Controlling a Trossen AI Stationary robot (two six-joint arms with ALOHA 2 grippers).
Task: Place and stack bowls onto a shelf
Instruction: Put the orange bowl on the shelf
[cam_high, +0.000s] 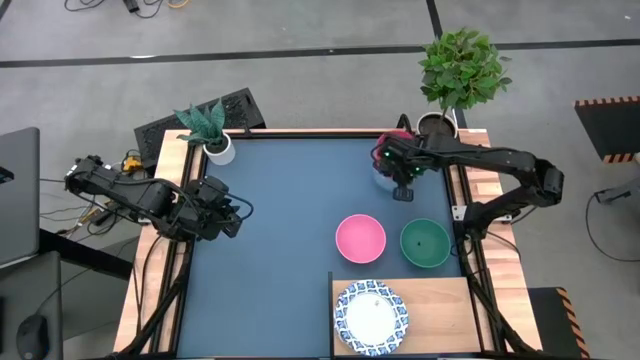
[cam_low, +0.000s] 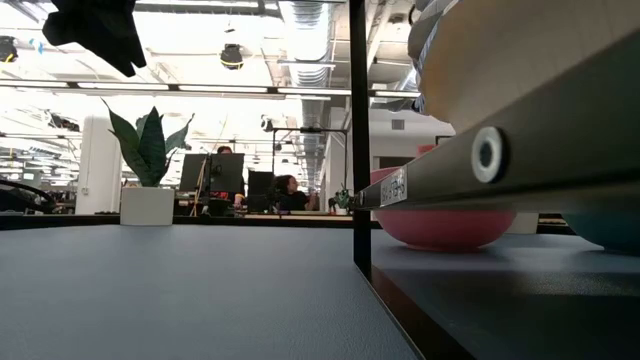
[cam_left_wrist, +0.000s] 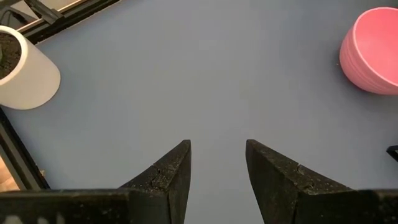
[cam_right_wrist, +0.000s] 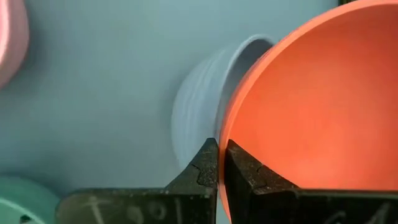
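Observation:
My right gripper (cam_right_wrist: 219, 155) is at the table's far right, shut on a red bowl (cam_right_wrist: 311, 99) that shows partly under the arm (cam_high: 384, 150) in the high view. A pale bowl (cam_right_wrist: 199, 106) sits just in front of and below the red one. A pink bowl (cam_high: 360, 238) and a green bowl (cam_high: 425, 243) rest on the dark blue tabletop, just beyond the shelf (cam_high: 440, 315). On the shelf's left part stands a white plate with a blue patterned rim (cam_high: 370, 318). My left gripper (cam_left_wrist: 217, 162) waits open above the table's left side (cam_high: 238, 212), nothing between its fingers. My right gripper pinches the red bowl's rim (cam_right_wrist: 225, 146), one finger inside the bowl (cam_right_wrist: 249, 177) and one outside (cam_right_wrist: 199, 171). The fingers come steeply from above. The bowl is tilted, its hollow facing the wrist. Whether it is clear of the pale bowl, I cannot tell.
A snake plant in a white pot (cam_high: 215, 140) stands at the far left corner, a leafy plant (cam_high: 460, 75) at the far right corner, close behind the right gripper. The shelf takes up the near right corner. Bare tabletop (cam_high: 290, 200) lies in the middle.

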